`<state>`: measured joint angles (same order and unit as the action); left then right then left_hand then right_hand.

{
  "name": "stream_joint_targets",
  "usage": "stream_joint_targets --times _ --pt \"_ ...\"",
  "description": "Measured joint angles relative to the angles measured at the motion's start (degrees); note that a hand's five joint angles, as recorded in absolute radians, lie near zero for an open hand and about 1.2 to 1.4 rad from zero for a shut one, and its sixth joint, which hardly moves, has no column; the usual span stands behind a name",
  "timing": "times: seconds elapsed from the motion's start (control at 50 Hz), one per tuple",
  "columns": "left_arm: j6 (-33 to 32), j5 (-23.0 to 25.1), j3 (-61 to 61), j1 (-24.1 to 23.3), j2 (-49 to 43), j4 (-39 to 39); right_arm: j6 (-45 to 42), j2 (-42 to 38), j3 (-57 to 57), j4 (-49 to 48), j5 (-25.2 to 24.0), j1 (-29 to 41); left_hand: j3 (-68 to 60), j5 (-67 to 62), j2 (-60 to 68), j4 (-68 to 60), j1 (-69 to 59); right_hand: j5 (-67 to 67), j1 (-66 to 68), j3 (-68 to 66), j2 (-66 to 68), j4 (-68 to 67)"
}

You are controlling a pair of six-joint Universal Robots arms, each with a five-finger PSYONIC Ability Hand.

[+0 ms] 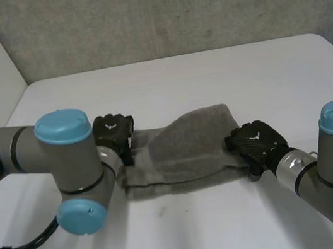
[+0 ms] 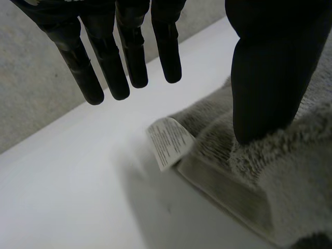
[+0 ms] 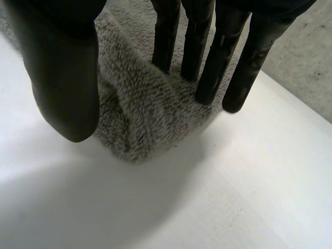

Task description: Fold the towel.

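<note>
A grey towel lies folded in a thick band across the middle of the white table. My left hand is at its left end. In the left wrist view that hand has straight fingers hanging over bare table, and its thumb rests on the towel near a white label. My right hand is at the towel's right end. There its fingers are straight over the towel's corner, with the thumb apart on the other side.
A grey wall runs along the table's far edge. Both arms reach in from the near corners. Bare white table lies all round the towel.
</note>
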<state>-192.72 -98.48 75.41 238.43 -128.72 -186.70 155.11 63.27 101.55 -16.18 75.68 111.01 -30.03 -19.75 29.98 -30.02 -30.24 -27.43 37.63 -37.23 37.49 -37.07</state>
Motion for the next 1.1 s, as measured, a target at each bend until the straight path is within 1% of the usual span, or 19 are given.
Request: stream_joint_targets --times 0.06,0.08,0.1,0.14,0.22,0.34,0.38,0.44,0.46,0.58,0.66,0.76,0.86,0.9,0.96,0.98,1.0,1.04,1.1 --pt "0.0 0.3 2.9 0.0 1.4 -0.3 0.2 0.2 0.1 -0.7 0.0 0.0 0.4 0.4 -0.4 0.4 0.4 -6.8 6.5 -6.9 6.3 -7.0" --pt "0.0 0.4 4.2 0.0 1.8 -0.6 0.2 0.2 0.2 -1.1 0.0 0.0 0.6 0.6 -0.6 0.6 0.6 -10.6 10.6 -11.0 10.3 -11.1" --pt "0.0 0.4 5.2 0.0 2.2 -0.8 0.2 0.1 0.2 -1.3 0.0 0.0 0.6 0.7 -0.7 0.6 0.7 -11.5 11.6 -11.7 10.9 -11.8" --pt "0.0 0.5 6.9 0.0 2.6 -1.5 0.2 -0.2 0.0 -1.9 0.0 -0.1 0.8 0.8 -0.8 0.8 0.7 -18.4 18.5 -18.6 17.7 -18.8" --pt "-0.1 0.5 8.5 0.0 2.9 -2.8 0.0 -1.1 -0.4 -2.6 0.0 -0.1 0.8 0.8 -0.8 0.8 0.8 -21.9 21.6 -21.8 21.2 -22.4" --pt "0.0 0.4 8.2 0.1 3.2 -3.9 -0.3 -2.7 -1.4 -2.8 0.2 -0.6 0.8 0.8 -0.9 0.8 0.8 -22.5 22.4 -22.6 22.0 -22.8" --pt "0.0 0.4 7.7 0.0 3.5 -4.0 -0.3 -2.8 -1.5 -2.7 0.2 -0.7 0.8 0.8 -0.9 0.8 0.8 -26.0 25.4 -25.8 25.2 -26.5" --pt "0.0 0.4 6.7 -0.1 3.8 -4.0 -0.4 -2.6 -1.4 -2.6 0.3 -0.8 0.8 0.9 -0.9 0.8 0.8 -36.6 34.6 -36.3 35.7 -37.0" --pt "0.0 0.4 6.3 -0.2 3.9 -4.0 -0.4 -2.3 -1.3 -2.6 0.4 -0.9 0.8 0.9 -0.9 0.9 0.8 -38.1 35.8 -38.3 36.2 -39.0" --pt "0.1 0.2 4.5 -0.7 4.2 -3.8 -0.5 0.5 0.0 -2.2 1.3 -2.1 3.3 3.2 -3.2 3.2 3.3 -38.4 36.1 -38.6 36.2 -39.6" --pt "0.1 0.1 4.0 -1.1 4.7 -3.5 -1.8 2.7 1.5 -1.8 1.6 -4.5 6.1 6.1 -6.1 6.2 6.1 -38.5 36.4 -38.6 36.2 -39.6" --pt "0.1 0.0 4.5 -1.1 6.9 -3.0 -8.8 5.2 3.2 0.0 1.5 -9.3 8.4 8.3 -8.4 8.3 8.3 -38.4 36.7 -38.6 36.2 -39.6" --pt "0.0 0.1 5.5 -0.2 9.9 -2.7 -15.8 6.1 1.7 1.8 1.6 -10.8 9.1 9.1 -9.1 9.0 8.8 -38.4 36.8 -38.6 36.2 -39.6" --pt "0.0 0.1 5.9 0.5 11.2 -2.6 -17.7 6.1 0.0 2.3 1.7 -9.9 9.2 9.2 -9.2 9.1 9.2 -38.4 36.9 -38.6 36.2 -39.6" --pt "0.0 0.1 6.3 1.8 13.2 -2.5 -18.0 5.6 -4.2 2.8 1.8 -5.2 9.4 9.4 -9.4 9.3 9.3 -38.6 37.4 -38.6 36.7 -39.6" --pt "0.1 0.1 6.4 2.3 13.8 -2.4 -17.4 5.0 -6.3 2.9 1.8 -2.2 9.4 9.4 -9.4 9.3 9.3 -38.8 37.5 -38.6 36.7 -39.6" --pt "0.1 0.1 6.5 2.5 14.1 -2.4 -17.2 4.7 -7.2 2.9 1.8 -1.0 9.4 9.4 -9.4 9.3 9.3 -38.9 37.5 -38.6 36.7 -39.6" --pt "0.1 0.0 6.6 3.2 14.9 -2.4 -15.8 2.7 -11.3 3.1 1.7 5.5 9.4 9.5 -9.4 9.3 9.3 -39.0 37.5 -38.6 36.7 -39.6" --pt "0.3 0.0 6.8 3.8 15.5 -2.4 -14.7 -0.5 -15.2 3.6 1.6 13.3 9.7 9.6 -9.6 9.5 9.4 -39.0 37.5 -38.6 36.7 -39.6"
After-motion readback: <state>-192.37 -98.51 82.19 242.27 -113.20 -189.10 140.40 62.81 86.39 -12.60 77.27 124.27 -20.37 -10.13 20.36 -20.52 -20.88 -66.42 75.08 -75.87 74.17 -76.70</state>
